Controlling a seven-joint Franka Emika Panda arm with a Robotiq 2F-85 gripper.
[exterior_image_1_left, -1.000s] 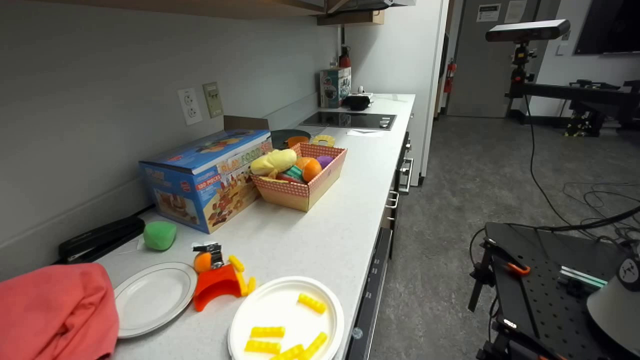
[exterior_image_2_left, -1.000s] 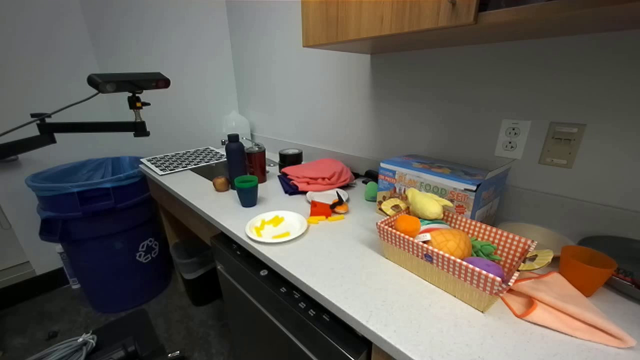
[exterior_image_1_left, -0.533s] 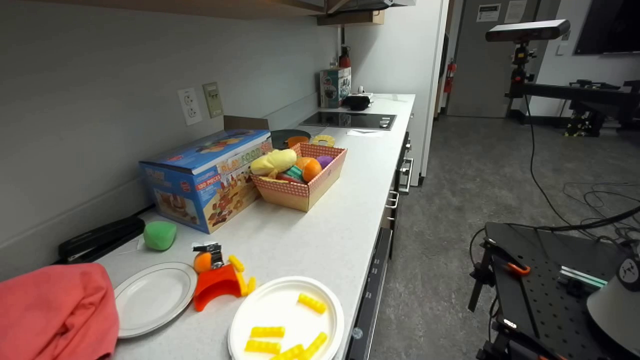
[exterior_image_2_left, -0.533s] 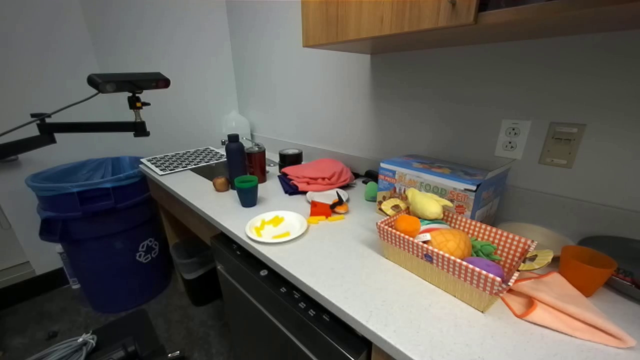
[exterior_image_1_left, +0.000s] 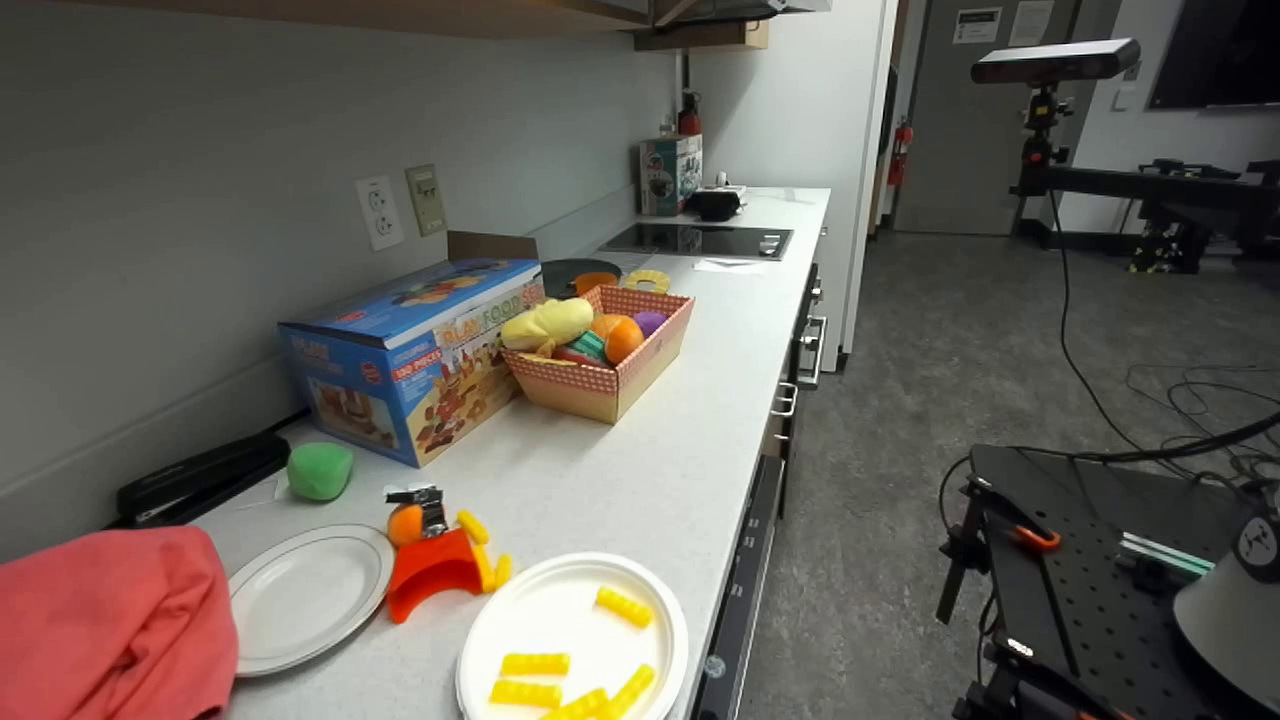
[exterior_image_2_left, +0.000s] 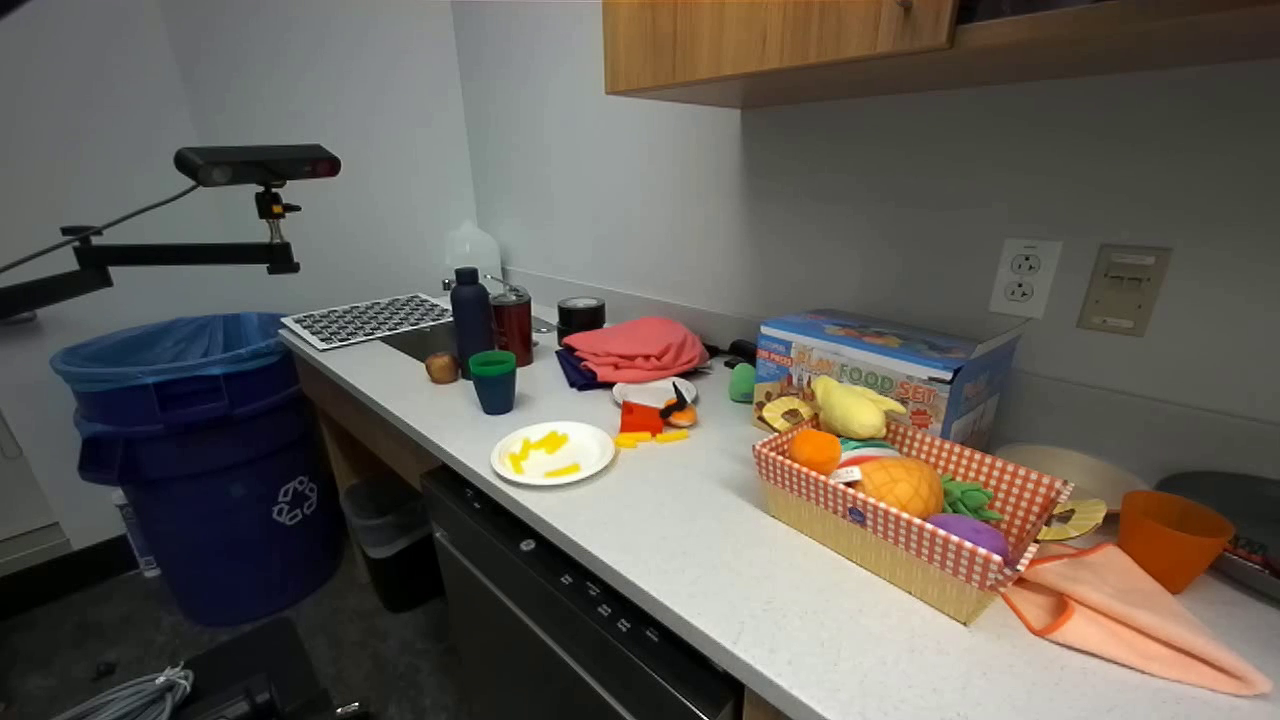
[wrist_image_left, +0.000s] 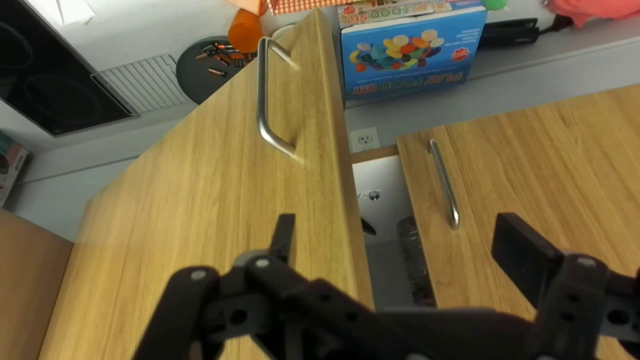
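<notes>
Before 2 wooden cabinet doors (wrist_image_left: 225, 185) in the wrist view, the gripper (wrist_image_left: 395, 225) holds its jaws wide apart; 1 door stands ajar, and each carries a metal handle (wrist_image_left: 262, 90). In an exterior view, yellow sticks (exterior_image_1_left: 535, 664) lie on a white plate (exterior_image_1_left: 520, 615). In an exterior view, the cabinet (exterior_image_2_left: 780, 50) hangs above a blue box (exterior_image_2_left: 880, 345) and a basket (exterior_image_2_left: 870, 548).

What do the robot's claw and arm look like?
The claw is black, with two jointed fingers that have flat tips, and round grey bolts. In an exterior view, what looks like the arm's base is smooth, white and rounded, with a round grey badge. I can't see enough of the rest.
</notes>
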